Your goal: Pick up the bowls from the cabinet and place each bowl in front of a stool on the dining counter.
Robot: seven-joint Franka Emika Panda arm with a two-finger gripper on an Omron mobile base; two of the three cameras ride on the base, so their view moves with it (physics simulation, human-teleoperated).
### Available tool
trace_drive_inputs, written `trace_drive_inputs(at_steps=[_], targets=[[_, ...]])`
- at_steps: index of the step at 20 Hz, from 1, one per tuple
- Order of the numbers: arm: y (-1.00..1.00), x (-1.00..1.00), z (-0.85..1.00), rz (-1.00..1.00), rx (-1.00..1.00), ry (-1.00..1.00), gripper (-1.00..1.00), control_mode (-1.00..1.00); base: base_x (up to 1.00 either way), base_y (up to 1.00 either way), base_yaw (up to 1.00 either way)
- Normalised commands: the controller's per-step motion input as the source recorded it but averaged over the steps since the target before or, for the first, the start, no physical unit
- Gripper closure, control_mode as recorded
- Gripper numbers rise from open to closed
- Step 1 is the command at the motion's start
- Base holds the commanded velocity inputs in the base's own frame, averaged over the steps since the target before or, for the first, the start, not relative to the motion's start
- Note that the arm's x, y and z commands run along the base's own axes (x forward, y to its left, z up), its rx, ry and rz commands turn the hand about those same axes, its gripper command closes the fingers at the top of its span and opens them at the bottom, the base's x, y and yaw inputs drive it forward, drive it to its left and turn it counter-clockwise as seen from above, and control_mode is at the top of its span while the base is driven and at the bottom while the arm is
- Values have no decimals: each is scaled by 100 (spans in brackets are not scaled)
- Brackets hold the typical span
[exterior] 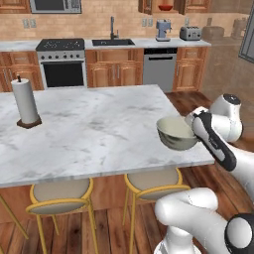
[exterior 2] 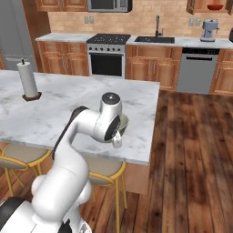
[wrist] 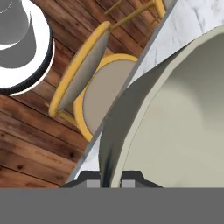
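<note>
From my remote station, I see the gripper (exterior: 192, 126) pinched tight on the rim of the pale grey-green bowl (exterior: 176, 133), its fingers narrowed onto the near wall. In the hand view the bowl (wrist: 175, 122) looms large, its rim running down between the two finger tips. The bowl hangs at the near right corner of the marble dining counter (exterior: 99, 131), roughly level with the slab's edge and above the right-hand stool (exterior: 151, 183); I cannot tell whether its base touches the marble. In the right base view the arm's wrist covers most of the bowl (exterior 2: 123, 122), leaving a sliver of rim showing near the counter's front edge (exterior 2: 68, 118). A second stool (exterior: 59, 196) stands to the left, also tucked under the overhang. A paper towel roll (exterior: 25, 101) stands upright on the far left of the slab, well apart from the bowl. Across the kitchen, the red bowl (exterior: 165, 7) sits in the open wall cabinet (exterior: 149, 6) above the coffee machine (exterior: 163, 30).
</note>
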Motion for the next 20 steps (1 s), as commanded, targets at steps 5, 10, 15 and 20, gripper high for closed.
trace_drive_inputs(at_steps=[5,10,15,20], targets=[[0,49,-32,0,0,0,100,-100,0,0,0],[10,50,-41,-1,0,0,100,-100,0,0,0],[6,23,-44,0,0,0,100,-100,0,0,0],[3,3,-31,0,0,0,100,-100,0,0,0]])
